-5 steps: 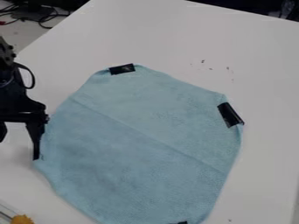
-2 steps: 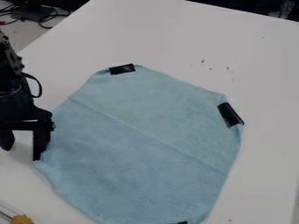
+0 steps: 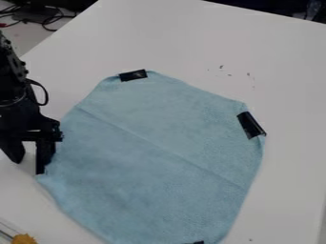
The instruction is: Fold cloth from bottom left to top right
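Well, spread hand (image 3: 30,167) at cloth's (image 3: 159,143) left edge.

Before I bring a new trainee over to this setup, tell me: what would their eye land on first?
Most likely the broad light-blue cloth, spread over the middle of the white table, with a crease slanting across it. Next come the black strips on its border, notably the upper one and the right-hand one. Then the black gripper, open at the cloth's left edge.
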